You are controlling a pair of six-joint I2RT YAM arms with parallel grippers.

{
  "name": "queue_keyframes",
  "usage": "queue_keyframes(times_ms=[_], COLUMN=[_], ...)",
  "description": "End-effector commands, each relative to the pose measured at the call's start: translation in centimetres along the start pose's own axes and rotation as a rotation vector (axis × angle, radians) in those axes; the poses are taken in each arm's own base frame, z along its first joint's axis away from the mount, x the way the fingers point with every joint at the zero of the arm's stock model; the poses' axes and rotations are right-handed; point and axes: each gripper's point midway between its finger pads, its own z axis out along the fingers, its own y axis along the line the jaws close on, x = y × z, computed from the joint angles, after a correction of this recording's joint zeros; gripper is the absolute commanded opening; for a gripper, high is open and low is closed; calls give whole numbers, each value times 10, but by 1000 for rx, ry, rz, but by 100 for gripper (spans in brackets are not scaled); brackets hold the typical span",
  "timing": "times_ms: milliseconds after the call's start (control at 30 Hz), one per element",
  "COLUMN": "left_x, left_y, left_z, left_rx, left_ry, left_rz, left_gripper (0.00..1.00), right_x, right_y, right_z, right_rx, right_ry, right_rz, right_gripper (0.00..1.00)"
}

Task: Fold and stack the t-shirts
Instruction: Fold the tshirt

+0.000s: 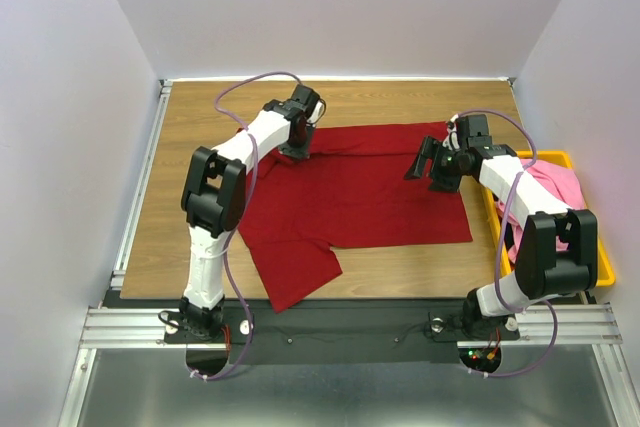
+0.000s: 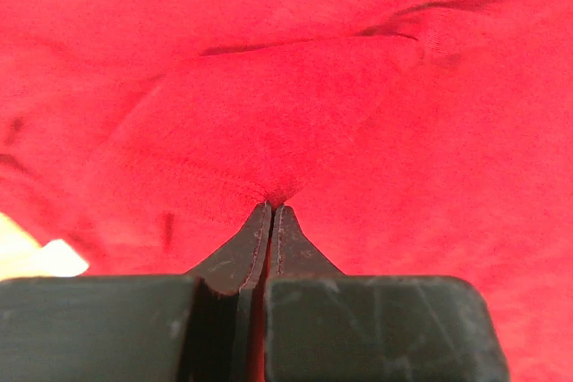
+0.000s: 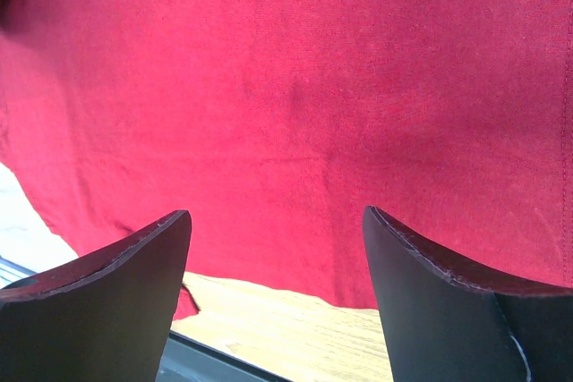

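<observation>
Nearest the bases, one sleeve [image 1: 297, 272] of the dark red t-shirt [image 1: 370, 202] splays toward the near-left of the table [image 1: 190, 147]; the body lies flat beyond it, its long axis running left to right, with the straight hem at the right; at the table's right edge the yellow bin [image 1: 575, 160] holds a pink t-shirt [image 1: 562, 187]; farther in, the right gripper [image 1: 428, 163] hangs over the red shirt's far-right part with jaws spread wide and nothing between them, and its wrist view shows the cloth's edge and bare wood just under the fingertips; farthest, the left gripper [image 1: 297, 150] sits inward of the far-left edge, jaws pressed together on a small raised pucker of red fabric. As I judge it, the fold turns on that far edge; neither gripper stands along it, the left one pinching cloth inward of it, the right one open and still above the shirt's right part; the cloth would then travel toward the near side.
</observation>
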Motion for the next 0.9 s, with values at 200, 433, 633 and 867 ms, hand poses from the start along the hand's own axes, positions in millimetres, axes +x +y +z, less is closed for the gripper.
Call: queue_keyframes(times_ms=[200, 433, 633, 867], left_x=[17, 26, 29, 15], left_y=[-51, -74, -85, -40], left_z=[-41, -41, -43, -71], left_rx=[202, 301, 347, 277], left_ry=[14, 20, 3, -146], left_rz=[-97, -146, -192, -363], left_gripper=[0, 7, 35, 64], right_x=[-8, -8, -6, -5], right_y=[8, 8, 7, 7], right_z=[-8, -8, -8, -10], right_rx=[-18, -18, -18, -20], right_ry=[-42, -42, -40, -43], right_rz=[-13, -10, -9, -15], right_gripper=[83, 83, 83, 83])
